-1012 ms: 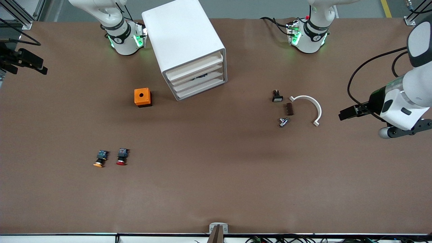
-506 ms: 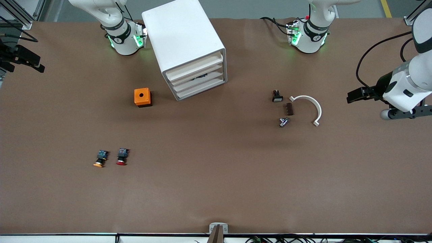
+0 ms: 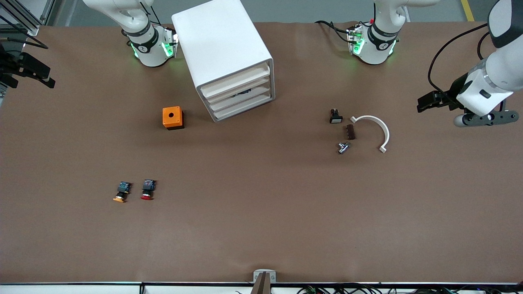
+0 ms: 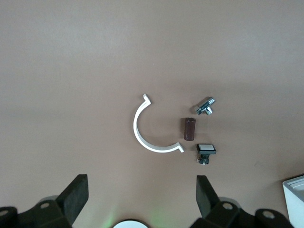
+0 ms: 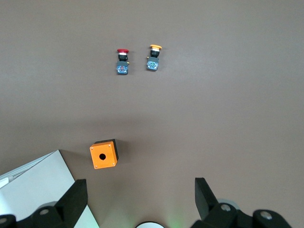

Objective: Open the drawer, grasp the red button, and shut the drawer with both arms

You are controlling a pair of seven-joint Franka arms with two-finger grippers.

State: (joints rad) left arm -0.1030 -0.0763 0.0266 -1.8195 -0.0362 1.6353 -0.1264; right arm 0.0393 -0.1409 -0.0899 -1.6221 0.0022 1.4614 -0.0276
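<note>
Matt brown table, glossy white cabinet, shiny metal fitting

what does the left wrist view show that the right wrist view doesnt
Only the left wrist view shows the white curved piece, brown block, metal fitting and white-capped part, with the left gripper open. Only the right wrist view shows the button, the orange-capped one and the orange box, under the open right gripper. Both share the brown table and a corner of the white drawer unit.

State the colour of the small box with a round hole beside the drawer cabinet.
Orange box, clearest in the right wrist view.
</note>
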